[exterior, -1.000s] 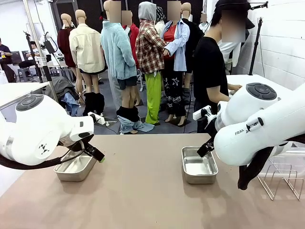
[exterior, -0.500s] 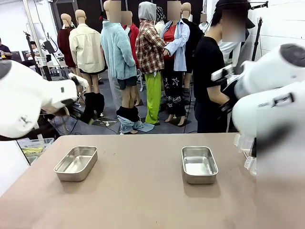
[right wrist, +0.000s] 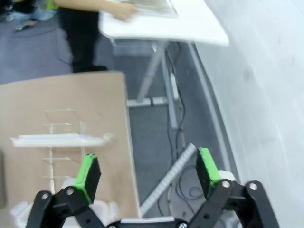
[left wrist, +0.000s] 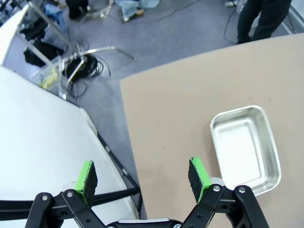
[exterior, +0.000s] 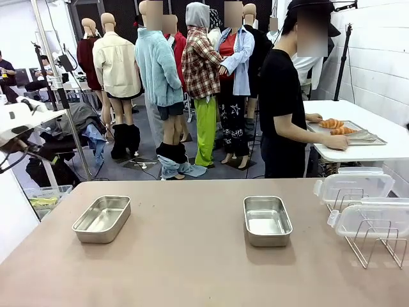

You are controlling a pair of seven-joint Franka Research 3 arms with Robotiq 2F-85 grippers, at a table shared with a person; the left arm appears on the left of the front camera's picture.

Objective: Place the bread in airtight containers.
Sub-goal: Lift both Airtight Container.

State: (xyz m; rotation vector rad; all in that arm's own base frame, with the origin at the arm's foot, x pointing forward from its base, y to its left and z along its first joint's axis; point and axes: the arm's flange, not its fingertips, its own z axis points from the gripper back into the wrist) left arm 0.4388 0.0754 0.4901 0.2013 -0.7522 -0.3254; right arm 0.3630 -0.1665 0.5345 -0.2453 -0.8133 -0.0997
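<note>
Left pincer (left wrist: 142,173): released, empty, above the brown desk (left wrist: 190,85) edge.
Right pincer (right wrist: 148,168): released, empty, over floor.
Bread (exterior: 331,123): on tray (exterior: 367,136), white desk (exterior: 383,150), beside person's hand (exterior: 337,141).
Left tin (exterior: 102,219), right tin (exterior: 267,220): empty, well apart on the brown desk.

- Front view: bright, even light from overhead, sharp except for the blurred left arm at the left edge
- The left steel tin (exterior: 102,219) and right steel tin (exterior: 267,220) cast only faint, soft shadows on the brown table (exterior: 192,268), and their floors carry a pale sheen
- The clear lids (exterior: 355,187) catch small white highlights
- Left wrist view: crisp; the left steel tin's floor glares almost white, and the white surface (left wrist: 38,142) beside the table is washed out
- Right wrist view: soft and smeared throughout, with one of the clear lids (right wrist: 61,140) reduced to a pale streak
</note>
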